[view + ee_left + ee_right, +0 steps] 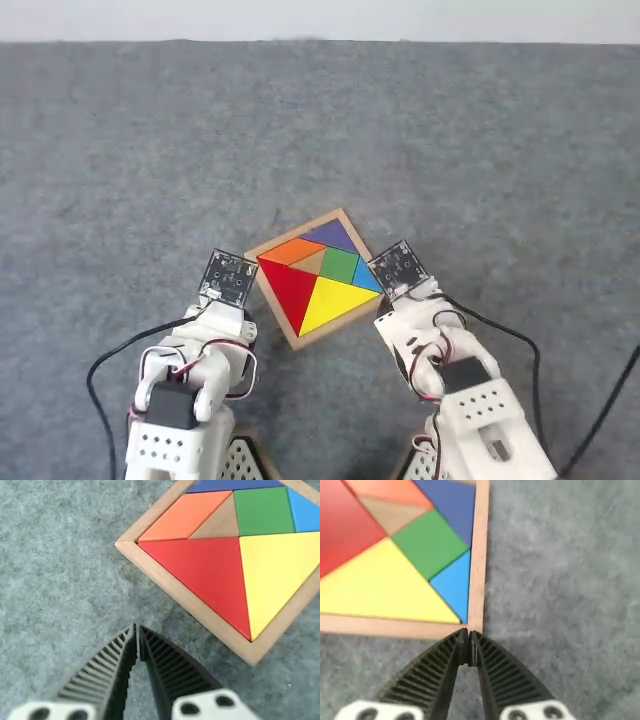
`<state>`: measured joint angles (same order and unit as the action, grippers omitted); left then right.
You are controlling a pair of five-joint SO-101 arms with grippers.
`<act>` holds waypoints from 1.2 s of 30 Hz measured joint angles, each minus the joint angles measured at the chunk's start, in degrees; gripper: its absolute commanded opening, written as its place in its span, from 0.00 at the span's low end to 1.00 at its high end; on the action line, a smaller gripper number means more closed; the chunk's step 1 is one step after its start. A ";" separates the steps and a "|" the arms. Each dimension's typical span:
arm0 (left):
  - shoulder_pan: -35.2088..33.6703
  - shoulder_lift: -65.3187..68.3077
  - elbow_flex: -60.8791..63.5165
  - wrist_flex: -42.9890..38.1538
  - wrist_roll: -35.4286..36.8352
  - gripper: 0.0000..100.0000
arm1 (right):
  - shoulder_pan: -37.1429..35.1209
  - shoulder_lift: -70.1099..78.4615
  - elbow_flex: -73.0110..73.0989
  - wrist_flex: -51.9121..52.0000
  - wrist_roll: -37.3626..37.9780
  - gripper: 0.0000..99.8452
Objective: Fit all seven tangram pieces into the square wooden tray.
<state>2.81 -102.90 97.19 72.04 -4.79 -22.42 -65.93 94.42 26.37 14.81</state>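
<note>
Left tool: the two black ribbed fingers are pinched nearly together, just a thin slit between them and nothing in it. It hangs over the grey felt-like counter, a little off the square wooden tray, on the side where the big red wooden triangle runs along the rim. It's near that edge but not touching.

Right tool is the same deal, fingers pressed tight together and holding nothing. Its tips sit right at an outer corner of the tray, the one with the small light-blue triangle tucked inside. Can't tell if they actually touch the wood.

The tray lies flat on the counter between the two arms. From the high view it's turned like a diamond, one corner pointing away from the arms.

All seven pieces are in it, lying flush:
- The red one and the big yellow triangle fill the half nearest the arms, meeting along one long edge.
- The orange parallelogram is beyond the red one.
- A small tan triangle sits wedged between orange, red and the green square.
- The light-blue one sits beside the green.
- A dark blue-purple triangle fills the far corner.
</note>
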 measured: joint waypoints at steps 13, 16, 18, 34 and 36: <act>0.00 0.00 0.00 0.00 0.00 0.01 | 0.79 -14.24 1.58 10.73 0.00 0.01; 0.00 0.00 0.00 0.00 0.00 0.01 | 2.73 -18.55 1.58 15.03 0.00 0.01; 0.00 0.00 0.00 0.00 0.00 0.01 | 4.22 -21.19 1.58 17.93 0.00 0.01; 0.00 0.00 0.00 0.00 0.00 0.01 | 13.80 -36.48 1.49 34.64 6.24 0.01; 0.00 0.00 0.00 0.00 0.00 0.01 | 14.77 -36.31 1.49 36.48 7.91 0.01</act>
<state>2.81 -102.90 97.19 72.04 -4.79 -7.65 -102.24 95.91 62.86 22.73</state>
